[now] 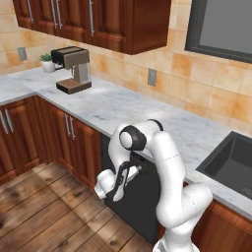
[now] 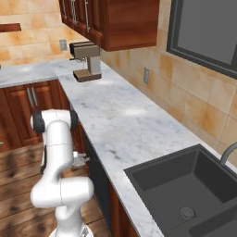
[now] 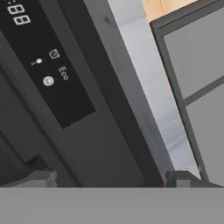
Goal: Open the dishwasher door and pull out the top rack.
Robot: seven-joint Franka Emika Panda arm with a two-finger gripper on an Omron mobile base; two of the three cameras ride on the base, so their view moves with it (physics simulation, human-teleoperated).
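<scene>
The dishwasher door (image 1: 132, 204) is a matte-black panel under the marble counter, and it stands closed. Its control strip (image 3: 48, 65) with white symbols and the word Eco runs diagonally through the hand view, very close. My gripper (image 1: 136, 168) is at the door's top edge, by the strip and bar handle (image 1: 142, 159). It is open: the two fingertips (image 3: 42, 177) stand wide apart at the bottom of the hand view, with the door's upper edge between them and nothing held. From the right base view the gripper (image 2: 84, 160) sits just in front of the door (image 2: 96, 178). The top rack is hidden behind the closed door.
The marble counter (image 1: 147, 110) overhangs the door. A coffee machine (image 1: 73, 69) and a small plant (image 1: 47, 62) stand at its far left. A dark sink (image 2: 185, 185) lies to the right. Reddish-brown cabinets (image 1: 74, 142) flank the dishwasher, above a wooden floor (image 1: 44, 216).
</scene>
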